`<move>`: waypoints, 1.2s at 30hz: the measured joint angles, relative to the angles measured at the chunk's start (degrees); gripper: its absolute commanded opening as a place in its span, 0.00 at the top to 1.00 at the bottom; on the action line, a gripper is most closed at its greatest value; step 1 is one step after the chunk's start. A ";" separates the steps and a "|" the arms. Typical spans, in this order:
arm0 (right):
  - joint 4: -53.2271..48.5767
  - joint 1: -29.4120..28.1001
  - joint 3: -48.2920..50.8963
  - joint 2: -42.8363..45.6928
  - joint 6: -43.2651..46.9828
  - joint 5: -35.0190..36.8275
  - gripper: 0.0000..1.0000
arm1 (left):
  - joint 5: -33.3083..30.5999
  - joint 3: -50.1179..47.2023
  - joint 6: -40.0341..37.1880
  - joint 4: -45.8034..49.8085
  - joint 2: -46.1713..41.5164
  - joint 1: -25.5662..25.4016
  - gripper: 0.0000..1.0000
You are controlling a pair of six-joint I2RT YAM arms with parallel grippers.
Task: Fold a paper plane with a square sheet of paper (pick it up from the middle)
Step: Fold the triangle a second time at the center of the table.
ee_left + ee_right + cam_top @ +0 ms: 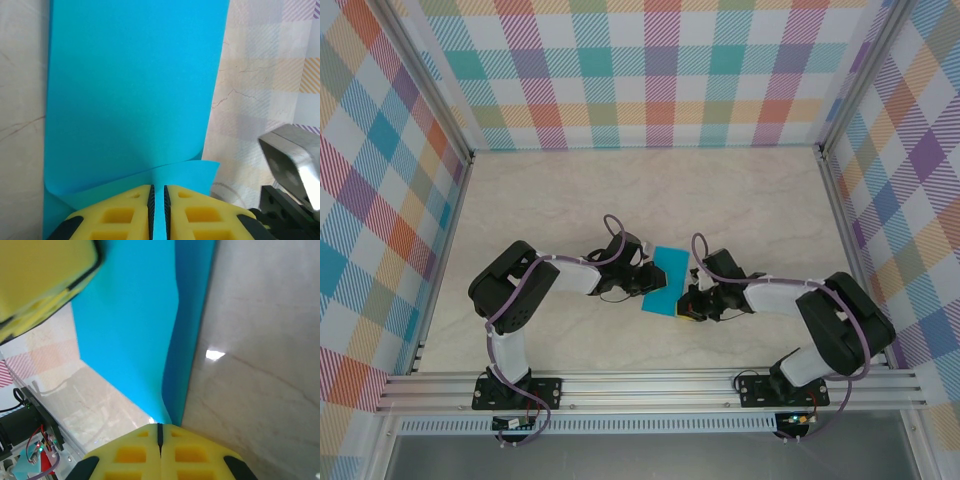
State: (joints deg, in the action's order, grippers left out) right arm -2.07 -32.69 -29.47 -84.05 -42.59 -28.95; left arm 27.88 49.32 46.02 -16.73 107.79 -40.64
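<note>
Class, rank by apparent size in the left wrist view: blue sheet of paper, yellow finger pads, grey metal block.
1. blue sheet of paper
2. yellow finger pads
3. grey metal block
The last two are cropped by the frame, so their order is unsure.

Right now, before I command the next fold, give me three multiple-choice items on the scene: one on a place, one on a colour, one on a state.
1. Where is the square sheet of paper?
A. against the far wall
B. between the left gripper and the right gripper
C. on the rail by the arm bases

2. What colour is it?
A. red
B. white
C. cyan-blue

3. How is the left gripper?
A. shut on the sheet's edge
B. wide open above it
C. parked away from it

Answers: B, the top view shows it lying between them; C, it is plain cyan-blue in every view; A, the left wrist view shows it closed on the paper's edge.
</note>
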 measured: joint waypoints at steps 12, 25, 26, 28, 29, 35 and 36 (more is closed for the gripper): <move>1.57 0.02 -2.62 -3.02 1.97 -0.24 0.98 | 0.09 0.02 0.00 -0.02 0.04 0.00 0.84; -0.24 -0.20 -2.10 -3.41 4.46 0.20 0.97 | 0.07 0.02 -0.02 -0.02 0.04 0.00 0.84; -0.61 -0.37 -2.10 -2.56 4.44 0.20 0.97 | 0.07 0.02 -0.02 -0.02 0.04 0.00 0.84; -0.74 -0.76 -2.29 -1.18 4.44 -0.07 0.97 | 0.07 0.02 -0.04 -0.02 0.04 0.00 0.84; -0.68 -0.98 -2.58 -0.90 4.44 -0.15 0.97 | 0.04 0.02 -0.11 -0.02 0.04 0.00 0.84; -0.52 -1.95 -3.69 -3.15 4.48 -0.07 0.97 | 0.07 0.02 -0.24 -0.02 0.04 0.00 0.84; -0.50 -1.95 -3.56 -3.93 4.48 0.02 0.97 | 0.07 0.02 -0.24 0.00 0.04 0.00 0.84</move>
State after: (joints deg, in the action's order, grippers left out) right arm -2.57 -34.63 -33.04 -87.99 -38.11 -28.93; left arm 27.94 49.34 45.78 -16.73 107.83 -40.64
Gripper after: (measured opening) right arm 0.046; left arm 0.159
